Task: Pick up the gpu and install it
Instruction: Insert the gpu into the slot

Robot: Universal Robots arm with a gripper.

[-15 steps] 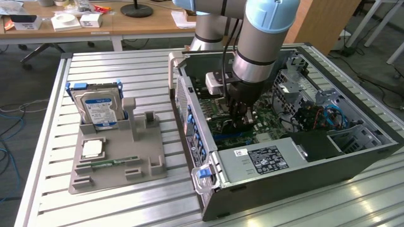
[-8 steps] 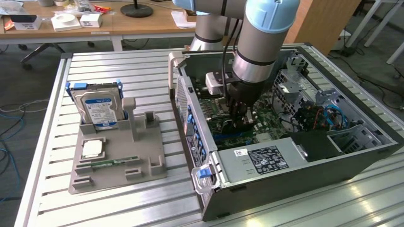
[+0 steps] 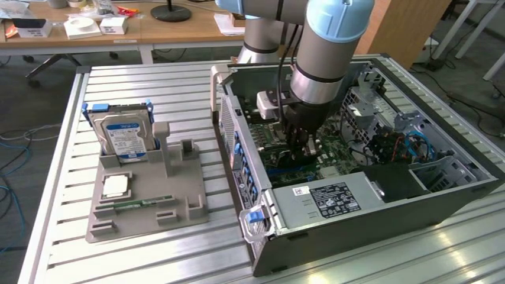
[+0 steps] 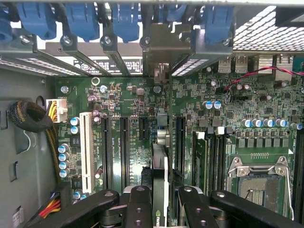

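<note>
gripper (image 4: 160, 199) jaws clamped on the gpu (image 4: 160, 161), held edge-on over the motherboard (image 4: 128, 137) slots inside the pc case (image 3: 379, 219). card looks light, stiff, fragile; grip flat faces near top edge, avoid components.

A slatted metal table (image 3: 158, 80) carries a grey parts holder (image 3: 146, 198) and an open computer case (image 3: 394, 216).
</note>
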